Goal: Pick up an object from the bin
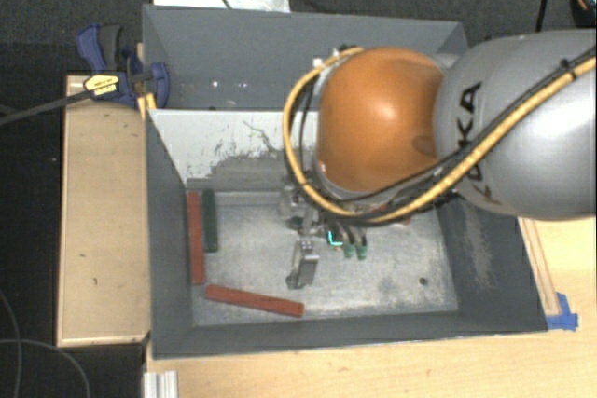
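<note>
Hanging low over the middle of the bin's floor, the jaws pointed down at a bare, scuffed patch of grey metal. I could not tell whether they stood open or closed, since the wrist above hid most of them, and nothing could be seen held between them.

Nearest to them was a red bar, down and to the left. It lay flat and slightly slanted along the near wall, apart from the jaws and not touched by them. Further left, a red strip lay lengthwise against the left wall, with a shorter dark green strip just beside it on the inner side; the two ran parallel and seemed to touch along their edges. A small dark speck sat alone on the floor to the right of the jaws, well apart from the bars.

Above the jaws, the rounded orange cover of the wrist stood over the far half of the bin. A yellow cable looped round the cover's left side and back beneath it. The grey arm reached in from the right, across the bin's right rim.
</note>
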Robot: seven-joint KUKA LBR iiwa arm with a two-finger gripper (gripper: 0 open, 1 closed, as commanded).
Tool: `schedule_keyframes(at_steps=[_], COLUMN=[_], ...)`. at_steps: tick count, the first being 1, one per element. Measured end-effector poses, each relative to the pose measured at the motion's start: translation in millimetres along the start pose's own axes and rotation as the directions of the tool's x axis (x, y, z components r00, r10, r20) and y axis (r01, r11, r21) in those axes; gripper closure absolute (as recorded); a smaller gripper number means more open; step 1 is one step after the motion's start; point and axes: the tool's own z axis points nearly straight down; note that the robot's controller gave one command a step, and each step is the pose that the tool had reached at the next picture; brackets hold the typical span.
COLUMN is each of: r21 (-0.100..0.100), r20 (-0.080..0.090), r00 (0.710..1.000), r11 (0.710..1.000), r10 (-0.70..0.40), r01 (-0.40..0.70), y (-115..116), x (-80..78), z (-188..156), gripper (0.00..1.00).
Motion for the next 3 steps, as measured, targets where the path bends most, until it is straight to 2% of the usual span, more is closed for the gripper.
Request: schedule_keyframes(at_steps=[1,2,3], r21=[0.001,0.000,0.000], r20=[0.004,0.006,0.018], r00=[0.960,0.962,0.966], r11=[0.960,0.962,0.966], r10=[-0.280,-0.271,-0.258], r01=[0.280,0.271,0.258], y=[81,81,83], x=[-5.0,-5.9,-51.5], z=[174,172,0], gripper=[0.00,1.00,1.00])
